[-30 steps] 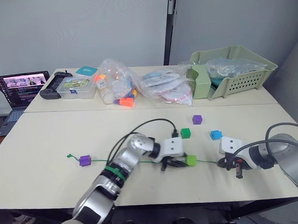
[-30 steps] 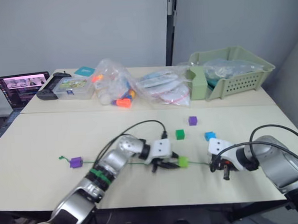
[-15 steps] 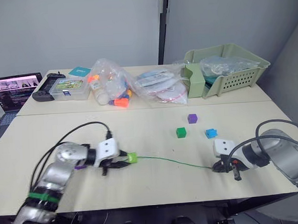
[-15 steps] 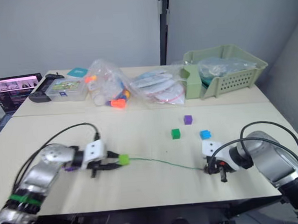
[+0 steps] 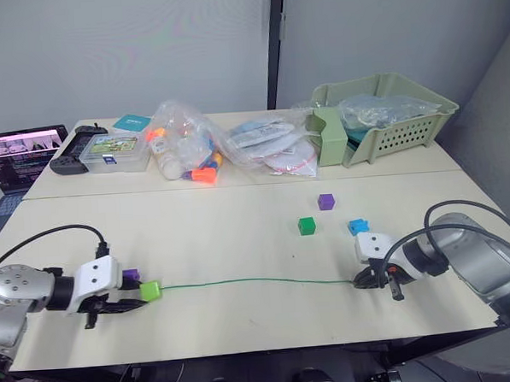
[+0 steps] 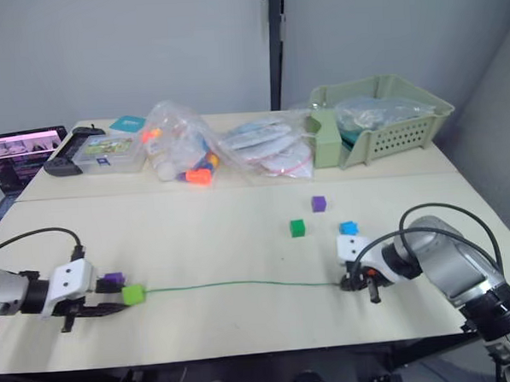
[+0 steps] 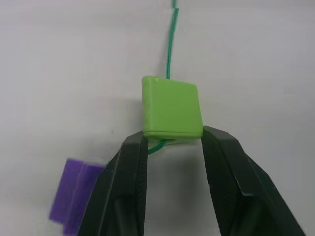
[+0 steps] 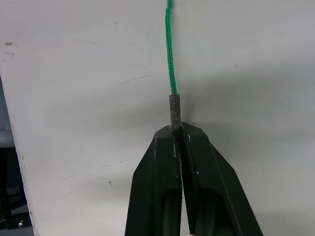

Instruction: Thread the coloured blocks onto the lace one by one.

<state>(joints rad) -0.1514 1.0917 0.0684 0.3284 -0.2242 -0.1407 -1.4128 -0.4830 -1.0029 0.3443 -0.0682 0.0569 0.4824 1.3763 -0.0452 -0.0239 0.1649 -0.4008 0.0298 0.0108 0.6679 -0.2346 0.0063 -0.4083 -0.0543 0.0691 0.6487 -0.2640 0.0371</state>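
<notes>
A thin green lace (image 5: pixel 251 283) lies stretched across the near part of the table. My right gripper (image 5: pixel 364 281) is shut on its stiff grey tip (image 8: pixel 174 110). At the other end, my left gripper (image 7: pixel 172 140) is partly open around the lace, just behind a lime green block (image 7: pixel 172 107) threaded on the lace. A purple block (image 5: pixel 131 274) sits right beside the lime one (image 5: pixel 150 291), also on the lace. Three loose blocks lie further back on the right: dark green (image 5: pixel 306 226), purple (image 5: pixel 326 202) and blue (image 5: pixel 358 227), the blue one just behind my right gripper.
Along the far side stand a pale green basket (image 5: pixel 388 115), clear plastic bags (image 5: pixel 193 147) with orange toys, a clear box (image 5: pixel 112 151) and a black controller (image 5: pixel 70 164). A laptop (image 5: pixel 22 152) sits off the far left corner. Black cables loop from both wrists.
My left gripper has drawn the lime green block far to the left along the lace, up to the purple block. The right gripper kept hold of the tip. The camera shifted slightly.
</notes>
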